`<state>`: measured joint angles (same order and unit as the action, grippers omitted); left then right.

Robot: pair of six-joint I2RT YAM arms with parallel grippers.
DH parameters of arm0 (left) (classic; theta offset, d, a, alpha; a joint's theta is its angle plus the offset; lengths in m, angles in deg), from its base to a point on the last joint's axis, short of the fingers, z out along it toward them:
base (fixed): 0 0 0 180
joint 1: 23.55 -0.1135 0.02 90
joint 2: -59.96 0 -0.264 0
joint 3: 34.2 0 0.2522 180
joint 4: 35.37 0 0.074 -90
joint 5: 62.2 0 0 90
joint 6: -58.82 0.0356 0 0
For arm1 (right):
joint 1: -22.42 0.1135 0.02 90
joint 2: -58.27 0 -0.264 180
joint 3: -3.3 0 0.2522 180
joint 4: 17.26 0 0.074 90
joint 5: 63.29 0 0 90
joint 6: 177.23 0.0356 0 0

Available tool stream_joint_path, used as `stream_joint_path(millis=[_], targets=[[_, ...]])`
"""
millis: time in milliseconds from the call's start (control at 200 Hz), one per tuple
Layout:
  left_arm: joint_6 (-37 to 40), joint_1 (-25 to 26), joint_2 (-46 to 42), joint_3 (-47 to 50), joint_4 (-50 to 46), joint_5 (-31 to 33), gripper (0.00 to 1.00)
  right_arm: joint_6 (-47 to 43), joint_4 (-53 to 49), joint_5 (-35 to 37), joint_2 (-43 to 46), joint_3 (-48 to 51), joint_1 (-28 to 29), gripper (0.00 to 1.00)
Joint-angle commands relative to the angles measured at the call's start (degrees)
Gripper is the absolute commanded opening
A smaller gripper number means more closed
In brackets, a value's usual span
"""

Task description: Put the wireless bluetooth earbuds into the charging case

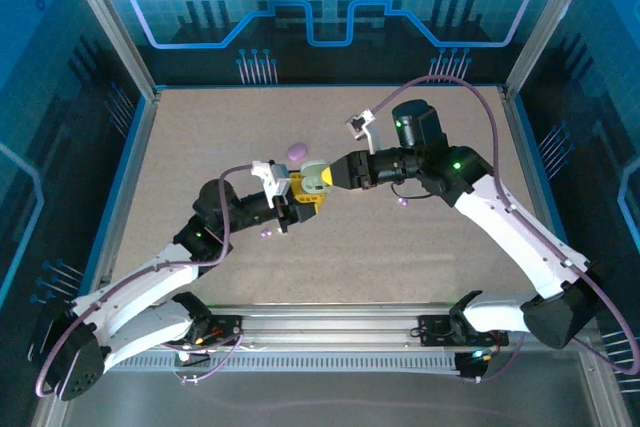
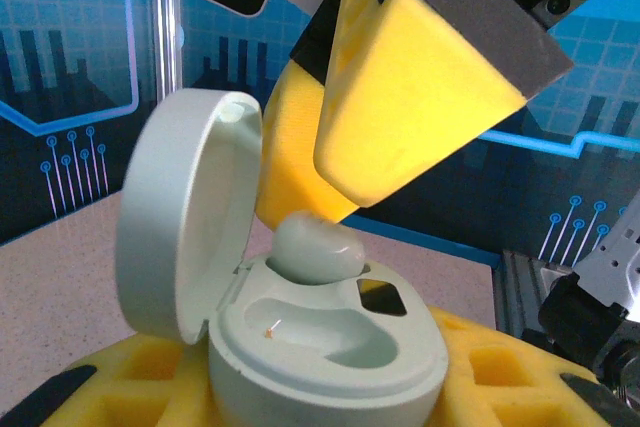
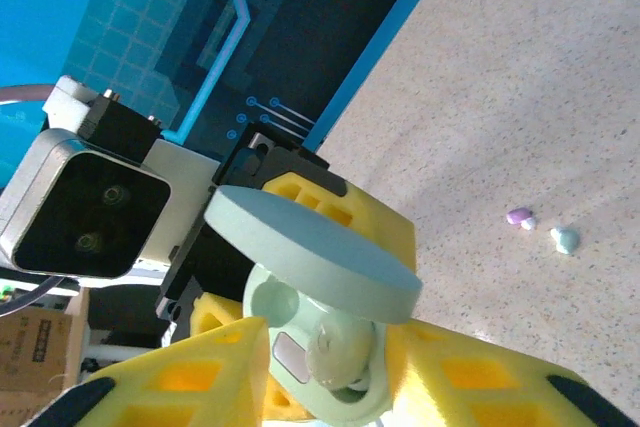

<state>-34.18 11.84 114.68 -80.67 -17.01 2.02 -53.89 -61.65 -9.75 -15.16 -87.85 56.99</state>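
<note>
Where the two arms meet over the middle of the beige speckled table [image 1: 450, 277], the left gripper [image 1: 298, 199] is clamped on a pebble-shaped, glossy mint green charging case [image 1: 318, 180]. The right gripper [image 1: 333, 173] reaches in from the right, its yellow tips at the case. A rounded purple case [image 1: 296, 150] lies on the table just beyond them. One tiny purple earbud [image 1: 266, 234] sits near the left forearm, and a second tiny bud [image 1: 404, 203] lies near the right arm, too small to tell its colour.

From the left wrist, the case stands open. Its round lid [image 2: 185, 222] is hinged up on the left, and its base [image 2: 330, 372] is wedged between the left gripper's yellow padded fingers [image 2: 490, 372]. A mint green earbud [image 2: 318, 247] rests in the far well of the base. The right gripper's two yellow fingers [image 2: 410, 107] hang over it, one in front and one behind. I cannot tell whether either one touches the bud.

From the right wrist, the right gripper's fingers [image 3: 190, 382] stand apart on either side of the case, and the mint green earbud [image 3: 340, 352] lies in the base between them with a gap at each side. The lid [image 3: 310, 252] tilts above it. Well off on the table, a purple bud [image 3: 518, 216] and a loose mint bud [image 3: 566, 239] lie just beside each other.
</note>
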Motion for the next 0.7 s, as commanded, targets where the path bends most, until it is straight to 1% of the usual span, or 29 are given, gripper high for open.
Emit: stream_joint_path(millis=[0,165,310,380,460,520,570,625,695], targets=[[0.46,0.25,-1.72,0.10,3.36,-0.37,0.26,-0.38,0.24,2.46,3.02,-0.25,0.59,0.42],[0.53,0.33,-2.02,0.19,3.17,-0.32,0.26,-0.79,1.80,3.36,5.46,0.53,0.50,0.43],[0.67,0.27,-2.63,0.37,2.79,0.52,0.26,-0.52,4.26,6.43,8.25,3.01,-0.09,0.45],[0.58,0.21,-3.16,0.37,2.17,1.26,0.26,-0.15,5.45,10.18,10.29,5.13,-0.53,0.45],[0.59,0.25,-4.07,0.45,1.46,2.45,0.25,0.69,4.99,16.23,12.34,8.02,-1.74,0.45],[0.61,0.26,-5.03,0.70,1.40,3.48,0.25,2.04,4.50,18.48,12.78,10.29,-3.50,0.44],[0.80,0.25,-5.96,0.80,1.07,4.64,0.24,3.79,4.44,18.42,12.33,12.11,-5.25,0.43],[1.19,0.25,-7.17,0.90,0.43,5.70,0.24,5.88,5.14,16.37,10.76,14.22,-7.31,0.42],[1.95,0.23,-8.59,0.81,-0.94,6.88,0.24,7.14,5.59,15.23,8.02,15.87,-8.11,0.42]])
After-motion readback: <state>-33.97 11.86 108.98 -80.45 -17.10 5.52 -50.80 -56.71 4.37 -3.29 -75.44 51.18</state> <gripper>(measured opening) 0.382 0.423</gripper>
